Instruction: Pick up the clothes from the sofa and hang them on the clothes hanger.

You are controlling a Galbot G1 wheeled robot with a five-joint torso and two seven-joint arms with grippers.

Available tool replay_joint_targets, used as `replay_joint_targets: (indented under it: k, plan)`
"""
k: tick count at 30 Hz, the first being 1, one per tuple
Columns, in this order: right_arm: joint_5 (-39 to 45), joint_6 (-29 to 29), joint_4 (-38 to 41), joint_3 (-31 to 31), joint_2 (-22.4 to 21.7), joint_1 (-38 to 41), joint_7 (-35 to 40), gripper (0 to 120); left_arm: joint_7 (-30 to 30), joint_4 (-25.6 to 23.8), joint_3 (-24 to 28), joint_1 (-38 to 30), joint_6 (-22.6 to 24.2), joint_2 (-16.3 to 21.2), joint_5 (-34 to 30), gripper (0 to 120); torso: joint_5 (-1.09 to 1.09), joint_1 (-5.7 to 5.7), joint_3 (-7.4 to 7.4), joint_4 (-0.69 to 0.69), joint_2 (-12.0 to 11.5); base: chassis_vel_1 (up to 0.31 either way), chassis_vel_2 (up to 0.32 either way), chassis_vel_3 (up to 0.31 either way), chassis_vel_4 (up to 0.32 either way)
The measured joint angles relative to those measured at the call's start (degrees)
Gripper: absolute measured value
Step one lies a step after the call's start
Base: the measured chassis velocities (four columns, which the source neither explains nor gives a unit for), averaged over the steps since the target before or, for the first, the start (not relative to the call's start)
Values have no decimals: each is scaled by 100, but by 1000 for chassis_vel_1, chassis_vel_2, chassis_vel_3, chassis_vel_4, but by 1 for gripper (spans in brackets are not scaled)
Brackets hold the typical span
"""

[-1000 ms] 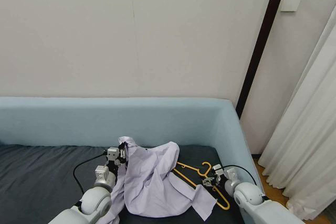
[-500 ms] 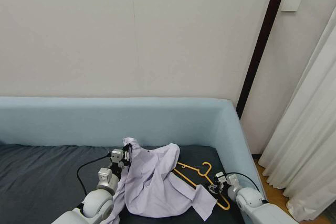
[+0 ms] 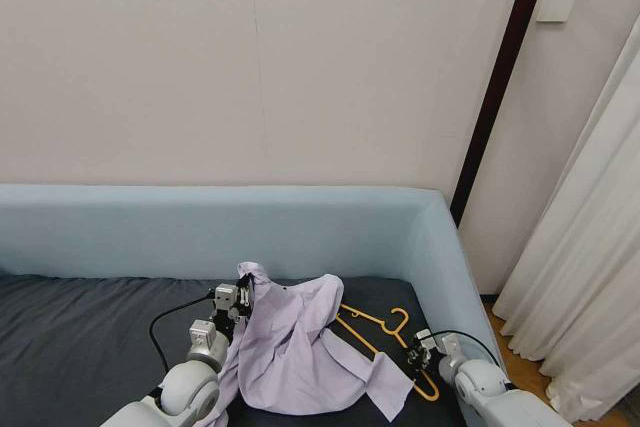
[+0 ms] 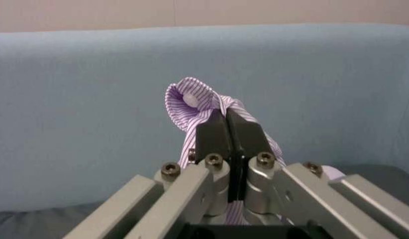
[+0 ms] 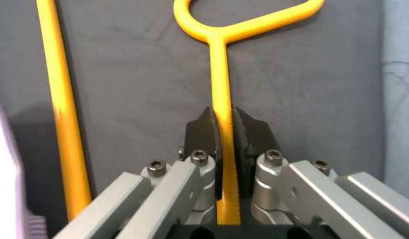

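Note:
A lilac striped shirt [image 3: 295,342] lies crumpled on the dark seat of the sofa [image 3: 80,337]. My left gripper [image 3: 243,296] is shut on the shirt's collar, holding a bunch of striped cloth [image 4: 198,102] a little above the seat. An orange clothes hanger [image 3: 385,332] lies on the seat beside the shirt, partly under it. My right gripper [image 3: 424,342] is shut on one of the hanger's arms, at the right end of the seat.
The sofa's pale blue back [image 3: 200,227] runs behind and its arm [image 3: 450,277] rises close on the right. A white curtain [image 3: 590,267] hangs at the far right beside a dark door frame [image 3: 495,87]. Open dark seat lies to the left.
My left gripper has shifted right. My right gripper has moved rightward and down toward the sofa arm and closed on the hanger.

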Motion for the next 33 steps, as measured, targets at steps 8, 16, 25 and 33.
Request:
replay_joint_targets:
  k: [8, 16, 25, 33]
  plan:
    - [509, 13, 524, 263, -83, -33, 810, 5, -1, -10, -21, 10, -16, 55, -12, 0, -2, 1, 1, -2, 0, 0, 0, 0, 0]
    - [562, 175, 1529, 447, -401, -190, 1252, 5, 22, 12, -31, 11, -46, 131, -19, 0, -1, 0, 1, -1, 0, 0, 0, 0, 0]
    - [-362, 487, 3271, 558, -1118, -940, 1784, 5, 36, -139, -1, -53, -50, 319, -122, 0, -2, 1, -1, -1, 0, 0, 0, 0, 0]
    - [-2358, 1297, 3938, 592, -1397, -1808, 1732, 5, 40, -411, 5, -57, -4, 584, -275, 0, -1, 0, -1, -2, 0, 0, 0, 0, 0]
